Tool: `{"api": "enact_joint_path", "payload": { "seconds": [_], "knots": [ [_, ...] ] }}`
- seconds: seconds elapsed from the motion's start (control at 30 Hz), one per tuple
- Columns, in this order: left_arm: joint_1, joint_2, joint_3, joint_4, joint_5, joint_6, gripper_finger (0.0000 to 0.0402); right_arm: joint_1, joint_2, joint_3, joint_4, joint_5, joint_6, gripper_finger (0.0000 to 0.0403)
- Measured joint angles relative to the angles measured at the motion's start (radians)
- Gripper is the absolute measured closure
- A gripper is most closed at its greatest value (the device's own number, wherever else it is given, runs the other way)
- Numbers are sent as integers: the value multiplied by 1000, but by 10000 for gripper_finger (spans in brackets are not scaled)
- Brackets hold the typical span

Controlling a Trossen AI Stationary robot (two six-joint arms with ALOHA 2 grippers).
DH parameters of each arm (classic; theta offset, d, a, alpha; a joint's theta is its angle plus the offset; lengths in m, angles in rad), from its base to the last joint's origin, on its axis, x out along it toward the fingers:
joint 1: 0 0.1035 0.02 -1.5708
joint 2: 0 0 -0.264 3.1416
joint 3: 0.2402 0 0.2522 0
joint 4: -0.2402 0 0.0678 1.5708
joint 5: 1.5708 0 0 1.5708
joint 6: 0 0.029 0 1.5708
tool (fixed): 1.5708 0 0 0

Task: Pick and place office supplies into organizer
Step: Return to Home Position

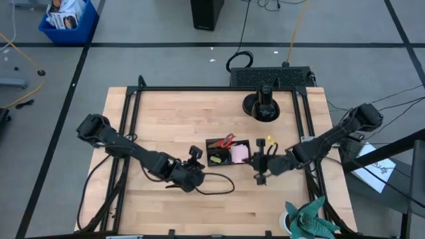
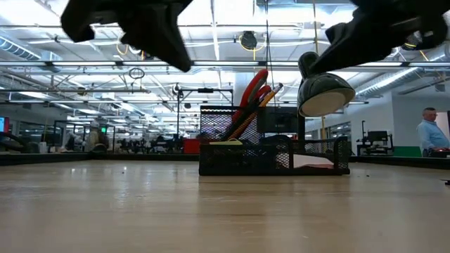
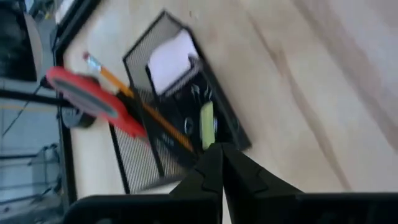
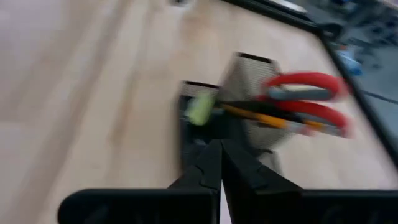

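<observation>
In the middle of the wooden table (image 1: pixel 172 113) the black mesh organizer (image 1: pixel 208 154) is sitting with the supplies inside it. The red scissors (image 1: pixel 229 140) and an orange pencil (image 3: pixel 143 102) are leaning out of the tall back compartment, tilted toward the right. The pink sticky pad (image 1: pixel 240 154) is lying flat in the low compartment on the right side, and a little yellow-green piece (image 3: pixel 207 124) is sitting in the near low section.

The left gripper (image 3: pixel 217 149) is hanging just left of the organizer, raised off the table, with its fingers clenched together and nothing between them. The right gripper (image 4: pixel 219 149) is doing the same just to the right, pinched tight and empty. Neither one is touching the organizer.

A round black stand base (image 1: pixel 260 106) is sitting toward the far edge, and a teal-green potted plant is standing at the near right corner.
</observation>
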Motion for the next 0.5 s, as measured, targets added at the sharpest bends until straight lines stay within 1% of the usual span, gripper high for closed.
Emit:
{"api": "enact_joint_path", "payload": {
  "seconds": [0.07, 0.17, 0.23, 0.4, 0.5],
  "knots": [
    [5, 0, 0, 49, 17, 29, 399, -39, -13, -4, -4, 32, -6, 402],
    [-3, 0, 0, 104, 26, 66, 400, -108, -26, -4, -24, 29, -7, 402],
    [-7, 0, 0, 129, 29, 71, 399, -158, -30, -4, -39, 27, 22, 402],
    [-5, 0, 0, 116, 9, 60, 400, -269, -20, -4, -108, -64, 83, 402],
    [-6, 0, 0, 116, 9, 45, 390, -329, -6, -4, -134, -120, 87, 403]
  ]
}}
